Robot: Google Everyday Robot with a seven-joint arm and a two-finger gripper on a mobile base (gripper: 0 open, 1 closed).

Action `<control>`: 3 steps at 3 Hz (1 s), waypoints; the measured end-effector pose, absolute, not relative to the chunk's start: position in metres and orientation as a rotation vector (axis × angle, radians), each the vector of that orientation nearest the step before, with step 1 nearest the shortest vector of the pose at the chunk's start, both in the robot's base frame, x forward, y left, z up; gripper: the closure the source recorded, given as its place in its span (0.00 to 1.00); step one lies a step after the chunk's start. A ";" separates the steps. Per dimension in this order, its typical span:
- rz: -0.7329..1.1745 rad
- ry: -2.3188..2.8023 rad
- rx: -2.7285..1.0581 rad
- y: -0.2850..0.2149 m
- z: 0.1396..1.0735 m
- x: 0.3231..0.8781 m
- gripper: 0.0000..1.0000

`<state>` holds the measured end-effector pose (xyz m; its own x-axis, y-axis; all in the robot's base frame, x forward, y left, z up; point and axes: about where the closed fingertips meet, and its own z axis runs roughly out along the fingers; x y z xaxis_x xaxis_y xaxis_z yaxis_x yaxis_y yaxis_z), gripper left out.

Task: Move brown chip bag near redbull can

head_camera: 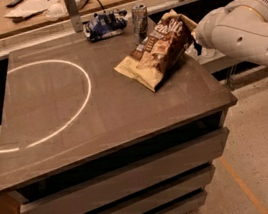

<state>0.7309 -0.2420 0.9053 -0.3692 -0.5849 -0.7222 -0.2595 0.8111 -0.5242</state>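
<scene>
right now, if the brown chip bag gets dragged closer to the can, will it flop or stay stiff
Probably floppy: the brown chip bag sags from its raised far-right corner, where the gripper sits. Likely light, since it looks puffed. The slim redbull can just behind it could tip if bumped.

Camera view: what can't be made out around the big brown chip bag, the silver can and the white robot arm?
- The gripper, at the upper right corner of the dark brown chip bag: mostly hidden by bag and white arm.
- The slim silver-grey can: markings blurred; base hidden behind the bag.
- The white arm: cut off by the right edge.
- The crumpled blue-white wrapper: print too small.
</scene>
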 end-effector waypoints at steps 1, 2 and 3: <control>-0.409 1.951 -0.623 -0.243 0.907 0.745 1.00; -0.430 1.945 -0.613 -0.245 0.908 0.757 1.00; -0.465 1.919 -0.600 -0.247 0.914 0.781 1.00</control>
